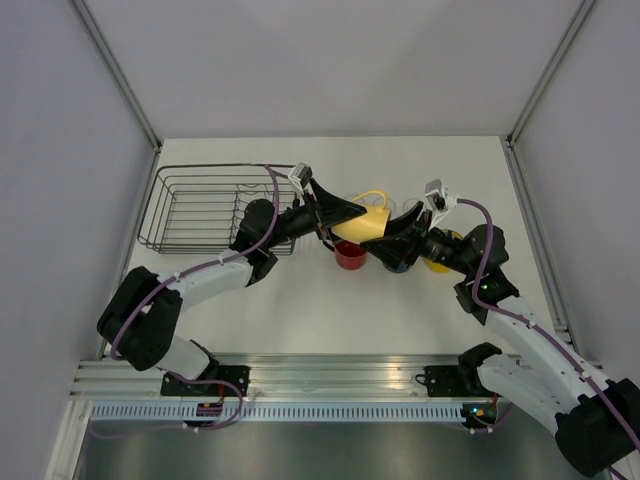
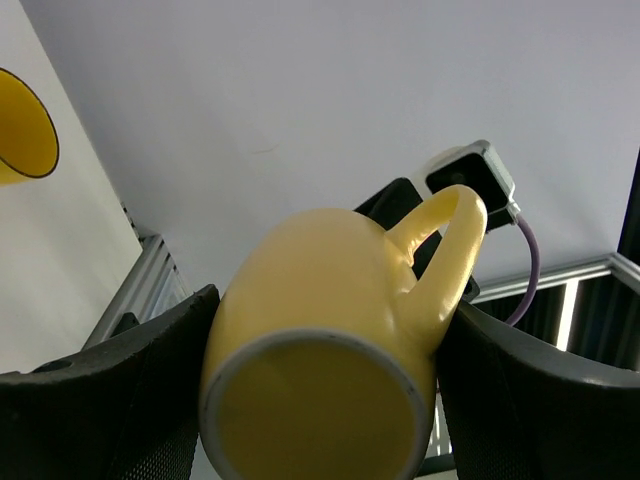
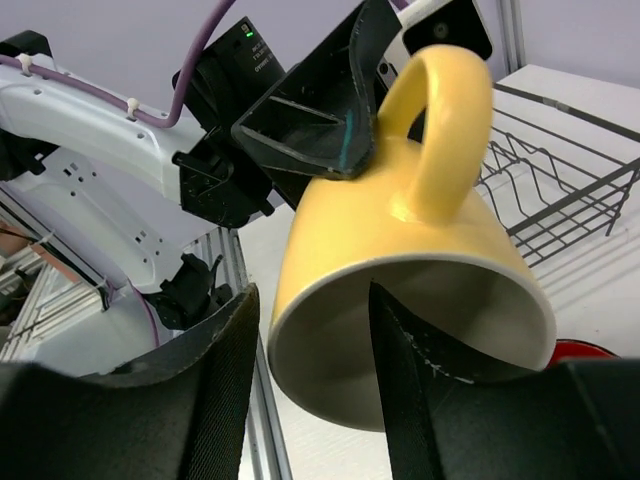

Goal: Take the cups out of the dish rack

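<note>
I have the pale yellow mug (image 1: 366,226) in the air over the middle of the table (image 1: 330,310), tipped on its side between the two arms. My left claw (image 1: 338,212) is clamped across its body, and the left wrist view shows the base facing the lens with the handle up and to the right. My right claw (image 3: 310,380) is spread. One finger (image 3: 205,400) sits outside the wall and the other inside the mouth, and I cannot tell whether either one touches. Just below the mug stands a red mug (image 1: 350,256). Beside that, a blue mug (image 1: 393,264) is mostly covered by the right claw. A bright yellow mug (image 1: 438,262) is largely hidden under the right arm. The rack (image 1: 220,168) sits at the far left, apart from the mugs, and the left arm crosses its near corner. Both wrist views cut their own fingers off at the bottom edge.
</note>
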`<state>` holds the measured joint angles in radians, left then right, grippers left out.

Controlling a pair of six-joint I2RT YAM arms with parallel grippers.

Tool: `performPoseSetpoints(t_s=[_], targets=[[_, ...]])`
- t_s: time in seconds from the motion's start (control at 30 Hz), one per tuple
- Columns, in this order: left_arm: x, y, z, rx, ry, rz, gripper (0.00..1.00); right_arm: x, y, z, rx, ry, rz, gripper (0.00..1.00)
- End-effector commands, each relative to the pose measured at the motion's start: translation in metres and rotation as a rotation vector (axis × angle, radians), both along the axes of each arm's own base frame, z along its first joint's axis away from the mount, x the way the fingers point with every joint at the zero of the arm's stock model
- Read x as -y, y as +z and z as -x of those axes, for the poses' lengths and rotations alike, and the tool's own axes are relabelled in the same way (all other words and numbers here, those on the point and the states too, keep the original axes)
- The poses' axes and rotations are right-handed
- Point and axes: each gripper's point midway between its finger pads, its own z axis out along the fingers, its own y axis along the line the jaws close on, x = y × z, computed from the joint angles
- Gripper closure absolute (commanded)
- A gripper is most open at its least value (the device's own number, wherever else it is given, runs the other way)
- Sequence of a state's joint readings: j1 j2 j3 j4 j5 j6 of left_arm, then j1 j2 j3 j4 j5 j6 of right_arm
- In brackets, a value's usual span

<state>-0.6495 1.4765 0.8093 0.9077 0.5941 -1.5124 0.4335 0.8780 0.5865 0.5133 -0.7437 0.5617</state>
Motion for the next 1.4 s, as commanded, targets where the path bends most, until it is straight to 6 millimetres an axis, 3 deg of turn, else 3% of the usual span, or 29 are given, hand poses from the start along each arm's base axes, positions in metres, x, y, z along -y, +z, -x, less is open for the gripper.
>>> performPoseSetpoints(t_s=[0.0, 0.13, 0.27, 0.3, 0.37, 0.43, 0.47, 0.5, 0.63, 0.67, 0.7, 0.87, 1.0, 1.23, 1.37], targets=[[-0.011, 0.047, 0.007, 0.011, 0.039, 0.17, 0.98, 0.0, 0.022, 0.006, 0.147, 0.003, -0.002, 0.49], [-0.013, 0.048, 0.012, 0.003, 0.057, 0.181, 0.98, 0.001, 0.021, 0.005, 0.164, -0.008, 0.012, 0.69], [-0.013, 0.048, 0.016, -0.003, 0.051, 0.18, 0.98, 0.002, 0.025, 0.008, 0.185, -0.011, 0.01, 0.81], [-0.013, 0.047, 0.016, -0.008, 0.048, 0.179, 0.98, 0.002, 0.027, 0.01, 0.194, -0.01, 0.007, 0.96], [-0.012, 0.046, 0.018, -0.007, 0.038, 0.175, 0.97, 0.002, 0.031, 0.013, 0.209, -0.007, -0.004, 0.99], [-0.012, 0.046, 0.019, -0.005, 0.031, 0.174, 0.85, 0.003, 0.034, 0.016, 0.218, -0.006, -0.016, 1.0], [-0.012, 0.045, 0.019, -0.005, 0.032, 0.17, 0.66, 0.004, 0.036, 0.017, 0.223, -0.009, -0.022, 1.0], [-0.012, 0.045, 0.02, -0.002, 0.031, 0.166, 0.56, 0.005, 0.037, 0.017, 0.224, -0.013, -0.024, 1.0], [-0.012, 0.047, 0.022, 0.024, 0.035, 0.149, 0.34, 0.009, 0.043, 0.019, 0.246, -0.033, -0.036, 0.99], [-0.013, 0.047, 0.021, 0.026, 0.041, 0.144, 0.13, 0.01, 0.044, 0.017, 0.245, -0.049, -0.035, 1.0], [-0.013, 0.044, 0.02, 0.027, 0.052, 0.117, 0.01, 0.011, 0.04, 0.015, 0.227, -0.062, -0.021, 1.0], [-0.023, 0.031, 0.003, 0.061, 0.195, -0.006, 0.0, 0.019, 0.041, 0.009, 0.238, -0.131, 0.025, 1.0], [-0.034, 0.034, -0.011, 0.08, 0.273, -0.018, 0.0, 0.026, 0.029, 0.003, 0.197, -0.191, 0.082, 1.0], [-0.042, 0.005, -0.042, 0.017, 0.362, -0.113, 0.0, 0.049, 0.04, -0.012, 0.172, -0.359, 0.127, 1.0], [-0.055, -0.009, -0.054, 0.003, 0.395, -0.154, 0.0, 0.072, 0.036, -0.036, 0.105, -0.531, 0.196, 1.0]])
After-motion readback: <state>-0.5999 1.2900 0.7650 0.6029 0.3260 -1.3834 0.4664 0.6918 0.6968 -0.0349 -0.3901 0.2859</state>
